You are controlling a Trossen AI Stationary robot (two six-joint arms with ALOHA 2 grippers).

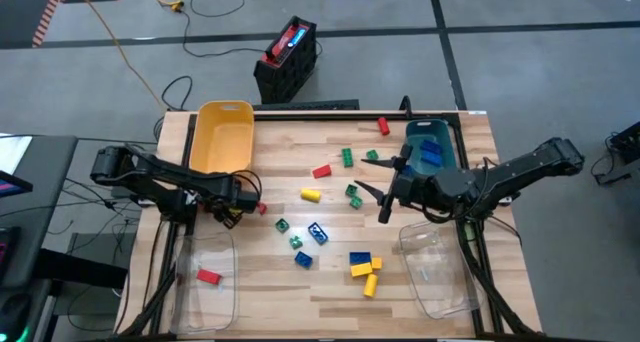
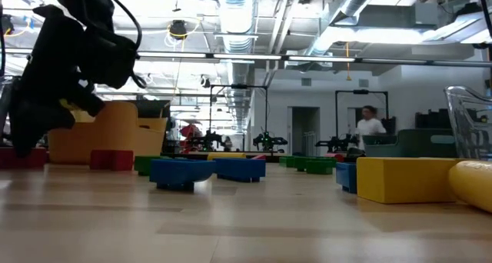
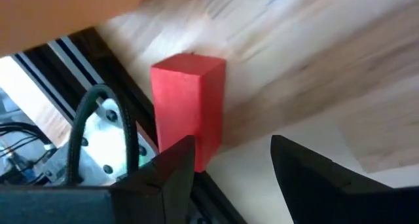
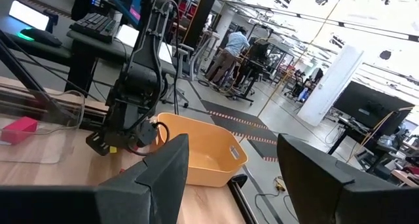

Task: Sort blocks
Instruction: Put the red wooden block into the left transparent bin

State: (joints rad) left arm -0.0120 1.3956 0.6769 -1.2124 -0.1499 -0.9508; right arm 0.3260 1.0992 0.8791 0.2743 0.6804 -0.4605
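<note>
Small blocks in red, yellow, green and blue lie scattered over the wooden table, among them a yellow block, a blue block and a green block. My left gripper is open, low over the table's left part, slanting down. A red block stands on the wood just ahead of one fingertip, not between the fingers. My right gripper hangs open and level above the table's right part, with nothing between its fingers.
A yellow bin stands at the far left and a teal bin holding blue blocks at the far right. Clear bins sit near left, with a red block inside, and near right. A black crate is on the floor.
</note>
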